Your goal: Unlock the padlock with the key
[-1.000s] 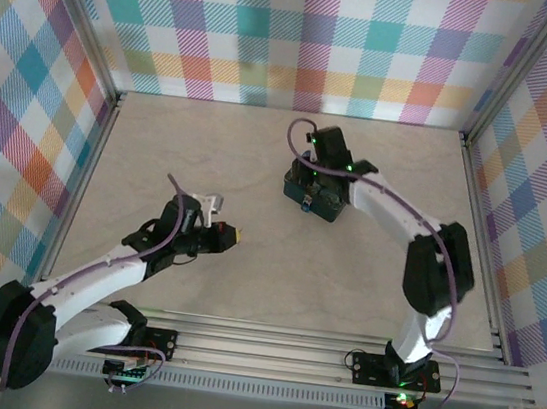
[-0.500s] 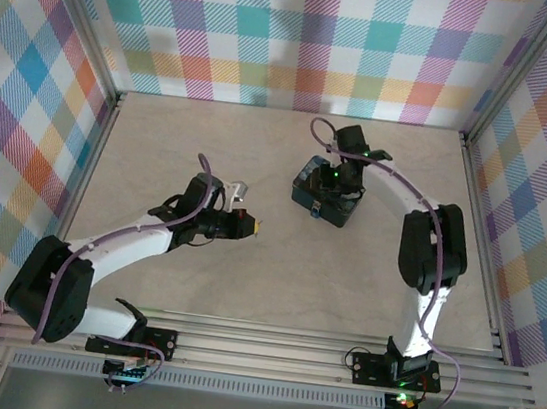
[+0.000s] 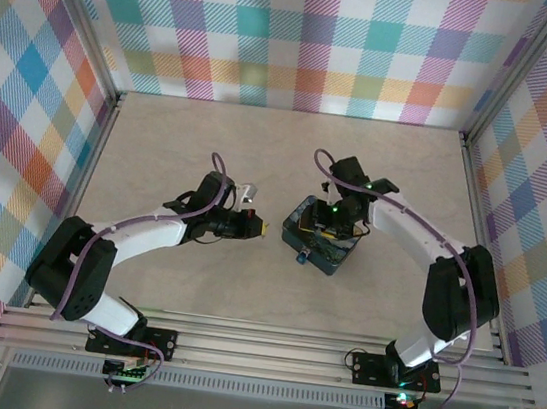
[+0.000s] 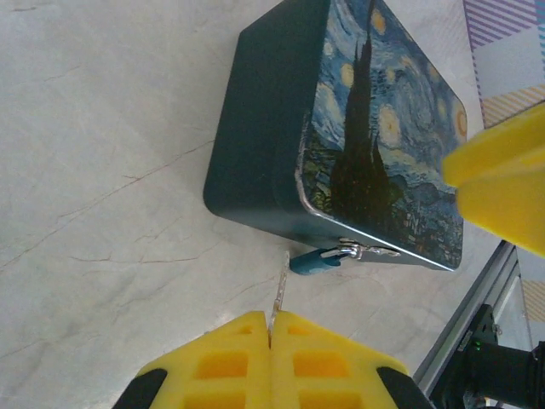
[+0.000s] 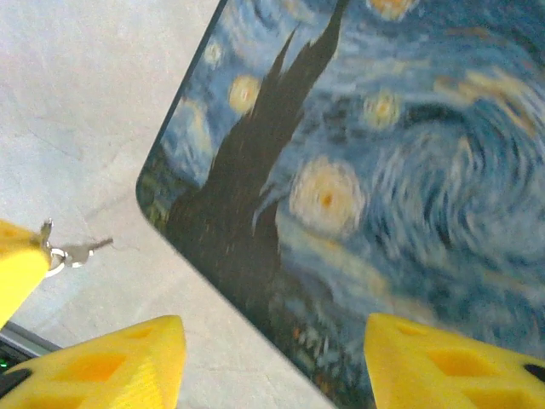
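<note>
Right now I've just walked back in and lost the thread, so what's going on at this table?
The left tool is shut on a small key, with the blade pointing at the blue padlock. The padlock hangs on the latch of a painted tin box. The key has not yet reached the padlock. The right tool hovers over the box with its jaws apart, gripping nothing.

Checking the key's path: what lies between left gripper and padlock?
Bare table, seen in the left wrist view; the key in the left gripper points toward the padlock.
</note>
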`<state>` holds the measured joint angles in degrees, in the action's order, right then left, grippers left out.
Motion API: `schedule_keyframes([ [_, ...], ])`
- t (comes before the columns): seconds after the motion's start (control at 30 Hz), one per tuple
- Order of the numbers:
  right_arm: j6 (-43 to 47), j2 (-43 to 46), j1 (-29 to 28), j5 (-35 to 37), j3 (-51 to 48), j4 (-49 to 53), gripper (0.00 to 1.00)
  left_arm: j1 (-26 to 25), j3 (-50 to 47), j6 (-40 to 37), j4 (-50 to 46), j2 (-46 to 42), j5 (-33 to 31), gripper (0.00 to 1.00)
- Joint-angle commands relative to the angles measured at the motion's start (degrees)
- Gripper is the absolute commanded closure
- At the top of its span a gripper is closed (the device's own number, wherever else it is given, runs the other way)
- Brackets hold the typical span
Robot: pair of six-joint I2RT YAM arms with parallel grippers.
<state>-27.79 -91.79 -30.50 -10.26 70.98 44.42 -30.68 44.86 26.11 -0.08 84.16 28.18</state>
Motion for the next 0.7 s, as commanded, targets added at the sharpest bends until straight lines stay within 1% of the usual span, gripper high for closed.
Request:
schedule_keyframes([
  [0.0, 0.7, 5.0, -3.6, 12.8, 4.5, 10.5, 0.37, -0.5, 2.2, 0.5, -1.1, -0.2, -0.7, 1.00],
  [0.07, -1.6, 7.2, -6.1, 18.1, 4.5, 14.1, 0.37, -0.5, 2.3, 0.7, -1.7, -0.1, -0.6, 1.00],
  [0.13, -5.8, 10.5, -9.8, 21.8, 1.5, 13.9, 0.38, -0.5, 1.9, 1.1, -1.5, 0.2, -0.5, 1.00],
  [0.23, -15.0, 15.2, -17.6, 25.2, -6.2, 8.2, 0.42, -0.5, 1.4, 1.6, -0.7, 1.5, -0.2, 1.00],
  [0.3, -20.1, 15.1, -21.4, 26.1, -10.1, 4.0, 0.43, -0.5, 2.0, 1.7, -1.0, 2.5, 0.0, 1.00],
  [0.37, -23.0, 12.8, -23.7, 27.0, -12.4, -0.1, 0.45, -0.5, 2.3, 1.7, -1.5, 2.7, 0.0, 1.00],
  [0.43, -24.4, 10.8, -23.9, 27.1, -13.9, -3.1, 0.50, -0.5, 2.6, 1.1, -2.4, 2.4, -0.7, 1.00],
  [0.53, -23.8, 10.3, -23.7, 30.5, -15.7, -5.9, 0.55, -0.5, 3.2, -0.5, -4.5, 2.9, -0.8, 1.00],
  [0.6, -22.8, 10.6, -21.8, 31.5, -17.9, -8.1, 0.58, -0.5, 3.1, -0.7, -4.6, 3.3, -0.6, 1.00],
  [0.67, -21.9, 11.5, -18.0, 30.4, -20.5, -10.5, 0.58, -0.5, 2.8, -0.2, -4.0, 3.8, -0.2, 1.00],
])
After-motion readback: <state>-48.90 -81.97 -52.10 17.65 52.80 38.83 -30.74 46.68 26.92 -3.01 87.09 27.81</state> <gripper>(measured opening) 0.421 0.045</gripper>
